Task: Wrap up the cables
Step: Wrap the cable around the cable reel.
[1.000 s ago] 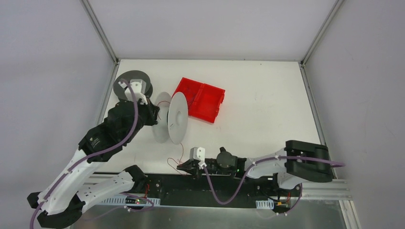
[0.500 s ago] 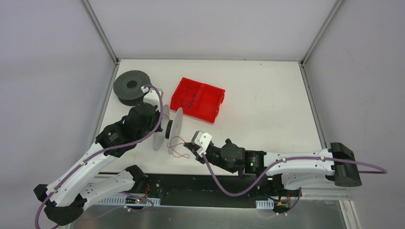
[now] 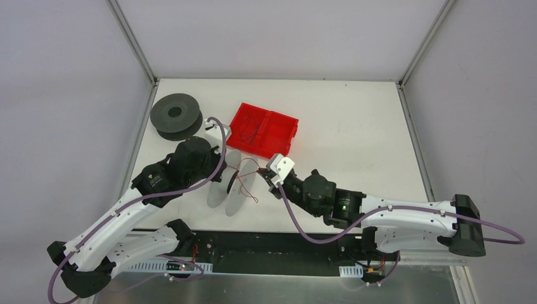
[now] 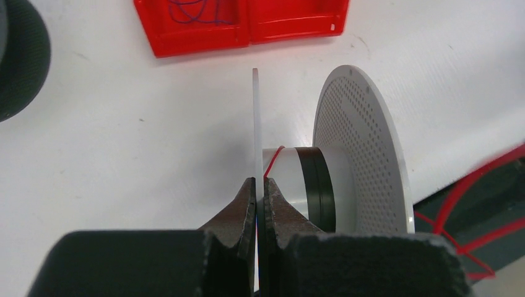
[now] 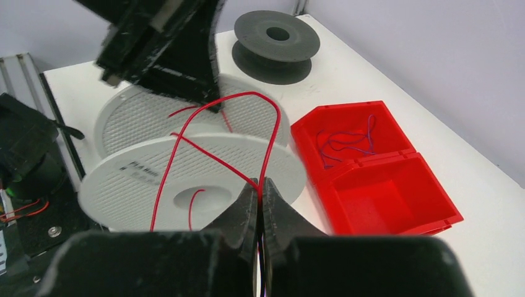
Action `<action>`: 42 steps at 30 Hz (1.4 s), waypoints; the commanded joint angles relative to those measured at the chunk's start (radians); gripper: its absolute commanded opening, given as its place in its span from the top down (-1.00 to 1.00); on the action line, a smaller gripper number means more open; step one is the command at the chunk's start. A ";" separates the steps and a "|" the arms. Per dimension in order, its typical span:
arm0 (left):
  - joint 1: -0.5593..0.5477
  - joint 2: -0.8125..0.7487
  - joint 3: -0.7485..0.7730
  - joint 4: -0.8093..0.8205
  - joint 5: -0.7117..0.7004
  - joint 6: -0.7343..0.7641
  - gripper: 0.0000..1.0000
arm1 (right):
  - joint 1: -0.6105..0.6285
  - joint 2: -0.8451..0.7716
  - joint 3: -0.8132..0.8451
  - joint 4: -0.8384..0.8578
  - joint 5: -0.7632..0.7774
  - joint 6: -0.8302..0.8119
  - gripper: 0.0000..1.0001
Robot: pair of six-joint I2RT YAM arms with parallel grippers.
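Observation:
A white spool (image 3: 233, 190) is held up, tilted, above the table's front, and my left gripper (image 4: 259, 180) is shut on its thin near flange (image 4: 255, 124). In the top view the left gripper (image 3: 215, 171) sits at the spool's left side. A thin red cable (image 5: 204, 102) loops over the spool, with one turn on the hub (image 4: 275, 159). My right gripper (image 5: 260, 183) is shut on this cable just right of the spool, seen from above as the right gripper (image 3: 270, 179). More thin cables (image 5: 343, 139) lie in the red tray (image 5: 396, 204).
A black spool (image 3: 175, 114) lies flat at the back left corner. The red two-compartment tray (image 3: 283, 136) sits just behind the white spool. The black rail (image 3: 253, 244) of the arm bases runs along the front edge.
My right gripper has carried the red cable from the front edge up and back to the spool's right side. My left arm has brought the white spool nearer the front and turned it.

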State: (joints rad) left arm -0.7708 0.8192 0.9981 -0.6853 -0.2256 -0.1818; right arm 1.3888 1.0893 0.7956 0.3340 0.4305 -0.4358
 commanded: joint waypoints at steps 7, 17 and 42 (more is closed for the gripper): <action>0.007 -0.041 0.008 -0.069 0.121 0.124 1.00 | -0.112 0.012 0.027 0.050 0.102 0.054 0.92; 0.008 -0.081 0.012 -0.071 0.076 0.055 1.00 | -0.200 -0.006 -0.066 0.052 0.149 0.165 0.69; 0.008 -0.146 0.068 -0.074 0.105 -0.039 1.00 | -0.224 -0.157 -0.127 -0.386 0.306 0.671 0.18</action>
State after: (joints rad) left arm -0.7704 0.6819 1.0080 -0.8085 -0.1223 -0.1684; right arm 1.1683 0.9955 0.6888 -0.0055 0.7952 0.1459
